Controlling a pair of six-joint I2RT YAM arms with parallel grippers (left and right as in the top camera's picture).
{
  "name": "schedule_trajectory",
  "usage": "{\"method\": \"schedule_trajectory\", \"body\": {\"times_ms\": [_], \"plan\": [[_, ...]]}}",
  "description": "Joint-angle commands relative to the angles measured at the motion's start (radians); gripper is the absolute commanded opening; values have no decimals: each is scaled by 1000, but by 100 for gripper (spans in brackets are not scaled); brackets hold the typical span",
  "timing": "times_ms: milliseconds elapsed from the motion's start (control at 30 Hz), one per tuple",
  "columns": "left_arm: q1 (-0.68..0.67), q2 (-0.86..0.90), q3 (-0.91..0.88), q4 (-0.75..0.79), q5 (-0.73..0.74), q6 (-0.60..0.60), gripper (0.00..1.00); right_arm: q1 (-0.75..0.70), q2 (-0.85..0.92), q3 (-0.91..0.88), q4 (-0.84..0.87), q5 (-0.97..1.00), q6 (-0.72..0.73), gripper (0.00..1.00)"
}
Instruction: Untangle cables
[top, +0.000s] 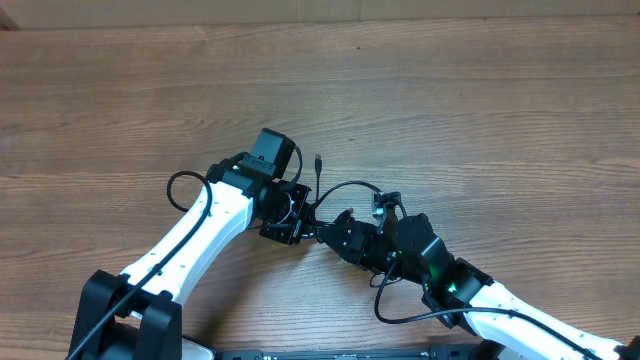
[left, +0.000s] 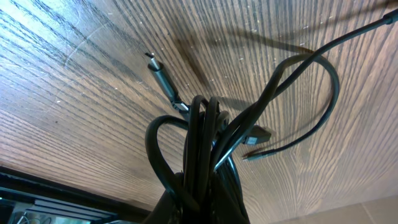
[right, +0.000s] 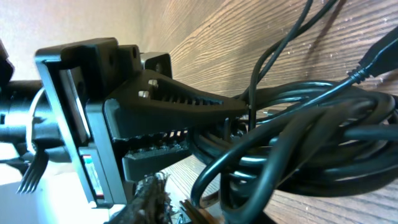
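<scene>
The cables (top: 350, 186) are thin black cords in a tangled bundle at the table's middle, between my two grippers. One plug end (top: 317, 160) sticks out toward the far side, and a loop arcs right. My left gripper (top: 300, 218) is shut on the bundle. In the left wrist view its jaws (left: 208, 199) clamp several strands of the cables (left: 205, 124); a grey plug (left: 161, 74) hangs above the wood beyond. My right gripper (top: 335, 232) meets the bundle from the right. In the right wrist view a loop of the cables (right: 323, 124) runs down between its fingertips (right: 199, 208).
The wooden table (top: 450, 100) stretches around the bundle. The right wrist view shows the left gripper's black fingers (right: 174, 102) very close by. Thicker black arm cables (top: 185, 185) (top: 400, 310) loop beside the left arm and the right arm.
</scene>
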Motion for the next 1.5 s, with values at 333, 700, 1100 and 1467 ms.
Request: {"method": "schedule_trajectory", "body": {"times_ms": [333,700,1100,1467], "plan": [[-24,7,0,-8,35,-9,5,1,3,9,-90,133,-1,4],[21,7,0,-8,72,97,4,-21,3,9,-453,323,197,4],[95,7,1,-8,65,161,5,-47,3,9,-504,338,200,4],[320,7,0,-10,216,409,4,-61,3,9,-534,348,238,4]]}}
